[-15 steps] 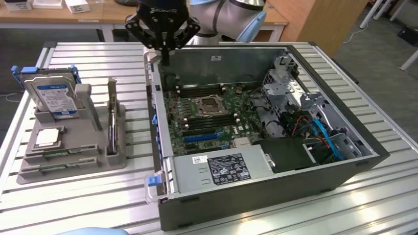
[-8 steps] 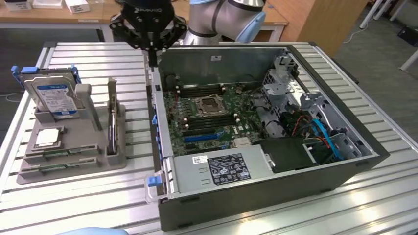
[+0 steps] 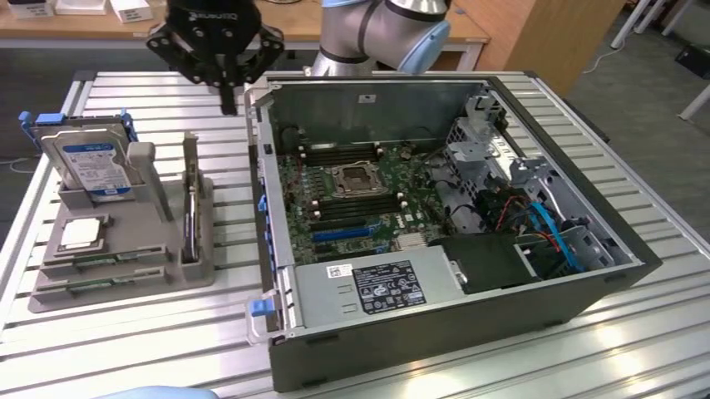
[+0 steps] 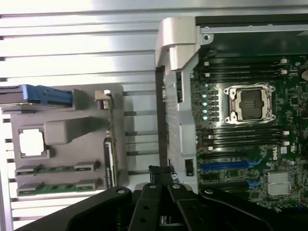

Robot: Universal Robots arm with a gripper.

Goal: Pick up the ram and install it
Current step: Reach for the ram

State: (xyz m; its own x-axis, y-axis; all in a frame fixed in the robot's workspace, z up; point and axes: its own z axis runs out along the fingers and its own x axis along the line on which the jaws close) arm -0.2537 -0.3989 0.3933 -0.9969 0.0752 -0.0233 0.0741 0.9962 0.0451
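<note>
Gripper (image 3: 228, 104), jaws together, over the slatted table (image 3: 133, 332) beside the open computer case (image 3: 466, 328)

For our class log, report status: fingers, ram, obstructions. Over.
Shut, empty fingers above table beside case. Untouched ram lies in grey holder. Upright hard drive shares holder.

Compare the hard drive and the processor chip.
The hard drive stands on edge; the processor chip lies flat. The hard drive is larger than the processor chip. The hard drive carries a blue-and-white label; the processor chip is plain silver. Both sit in the grey holder.
</note>
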